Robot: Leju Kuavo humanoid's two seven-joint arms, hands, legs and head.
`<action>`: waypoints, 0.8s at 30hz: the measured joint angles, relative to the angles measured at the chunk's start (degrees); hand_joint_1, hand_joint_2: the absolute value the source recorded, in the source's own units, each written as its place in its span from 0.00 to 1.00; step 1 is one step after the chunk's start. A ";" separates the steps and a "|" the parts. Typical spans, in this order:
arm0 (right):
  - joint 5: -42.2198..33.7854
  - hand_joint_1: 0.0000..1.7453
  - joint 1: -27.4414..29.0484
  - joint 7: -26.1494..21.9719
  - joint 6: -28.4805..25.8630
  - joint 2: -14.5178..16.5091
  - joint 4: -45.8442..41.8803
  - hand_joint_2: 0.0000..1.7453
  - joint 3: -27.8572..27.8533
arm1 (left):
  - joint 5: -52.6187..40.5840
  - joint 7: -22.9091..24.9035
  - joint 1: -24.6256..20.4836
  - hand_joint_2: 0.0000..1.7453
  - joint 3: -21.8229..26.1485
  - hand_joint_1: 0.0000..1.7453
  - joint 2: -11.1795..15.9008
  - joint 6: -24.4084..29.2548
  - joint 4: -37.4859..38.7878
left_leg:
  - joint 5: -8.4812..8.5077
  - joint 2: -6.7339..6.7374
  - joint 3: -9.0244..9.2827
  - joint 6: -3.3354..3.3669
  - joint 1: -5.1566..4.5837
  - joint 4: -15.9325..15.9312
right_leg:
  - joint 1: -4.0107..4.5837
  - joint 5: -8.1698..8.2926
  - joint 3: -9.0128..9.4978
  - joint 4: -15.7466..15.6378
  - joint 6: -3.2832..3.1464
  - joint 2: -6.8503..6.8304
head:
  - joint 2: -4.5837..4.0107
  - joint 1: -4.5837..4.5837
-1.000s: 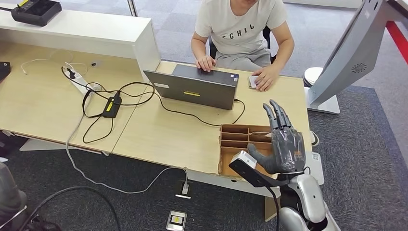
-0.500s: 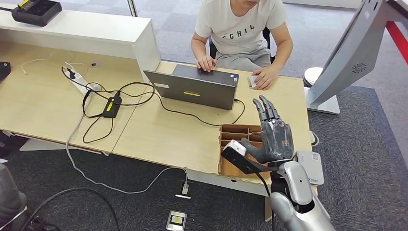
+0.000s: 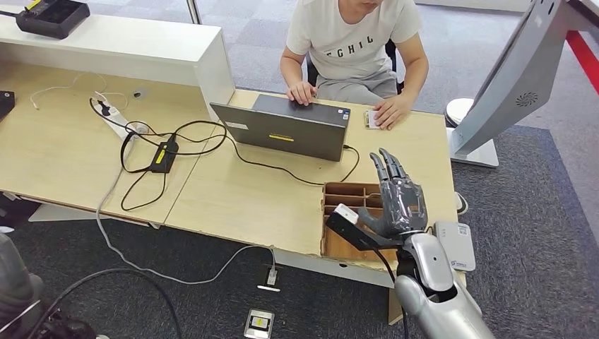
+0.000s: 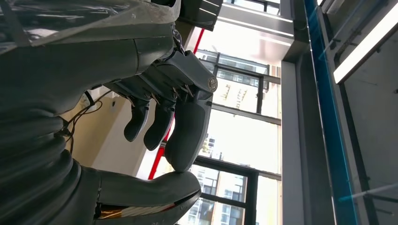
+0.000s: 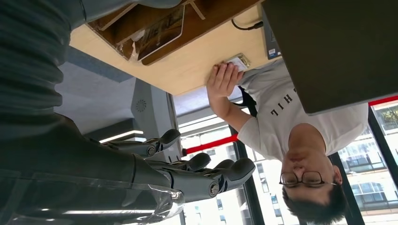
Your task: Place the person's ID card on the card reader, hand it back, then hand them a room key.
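Your right hand (image 3: 400,200) is raised over the wooden divider tray (image 3: 344,200) at the near right edge of the tabletop (image 3: 240,191). Its fingers are spread and it holds nothing. In the left wrist view, the left hand (image 4: 159,122) has its fingers curled toward the thumb with nothing visible between them.

The ID card (image 3: 371,119) lies flat on a small clear case on the tabletop near the far edge, just right of the laptop (image 3: 289,127). The person's hand (image 3: 390,111) rests on or against it. The card reader (image 3: 454,245) sits at the near right corner, beside the tray and close behind your right forearm.

Observe these 4 hazards:

1. The card lies flat on the case. Fingertips are likely to slide it rather than lift it, possibly off the far edge.
2. The person's fingers are at the card. A fast reach risks contact with them.
3. The laptop's open lid and its cable (image 3: 311,179) lie close to the reach path. A low approach could snag either.
4. Swinging back toward the reader could knock it or the tray off the near edge.
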 joint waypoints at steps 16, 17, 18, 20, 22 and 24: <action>-0.02 0.00 -2.06 -0.02 -1.95 0.95 9.39 1.00 -0.14 | -0.22 0.00 -0.64 1.00 -0.03 0.74 0.40 0.04 0.63 | 0.00 0.00 0.02 0.00 0.00 0.01 | 0.00 0.00 -0.01 0.00 0.00 0.00 | 0.00 0.00; -0.07 0.00 -2.13 0.08 -2.30 0.96 9.83 1.00 -0.19 | -0.24 0.00 -0.69 1.00 -0.03 0.73 0.43 0.04 0.66 | 0.00 0.00 0.02 0.00 0.00 0.01 | 0.00 0.00 -0.01 0.00 0.00 0.00 | 0.00 0.00; -0.14 0.00 -2.22 0.18 -2.66 0.97 10.24 1.00 -0.26 | -0.26 0.00 -0.71 1.00 -0.03 0.72 0.44 0.04 0.68 | 0.00 0.00 0.02 0.00 0.00 0.01 | 0.00 0.00 -0.01 0.00 0.00 0.00 | 0.00 -0.01; -0.36 0.00 -2.46 0.36 -3.21 0.96 11.05 1.00 -0.48 | -0.33 -0.01 -0.72 1.00 -0.02 0.72 0.45 0.04 0.72 | 0.00 0.00 0.03 0.00 0.00 0.01 | 0.00 0.00 -0.01 0.00 0.00 0.00 | 0.00 0.00; -0.49 0.00 -2.71 0.50 -3.46 0.94 11.87 1.00 -0.70 | -0.37 -0.01 -0.72 1.00 -0.03 0.73 0.45 0.04 0.74 | 0.00 0.01 0.04 0.00 0.00 0.01 | 0.00 0.00 -0.01 0.00 0.00 0.01 | 0.00 0.00; -0.52 0.00 -2.87 0.62 -3.51 0.91 12.57 1.00 -0.91 | -0.37 -0.01 -0.72 1.00 -0.03 0.72 0.45 0.04 0.76 | 0.00 0.01 0.04 0.00 0.00 0.01 | 0.00 0.00 -0.01 0.00 0.00 0.01 | 0.00 0.00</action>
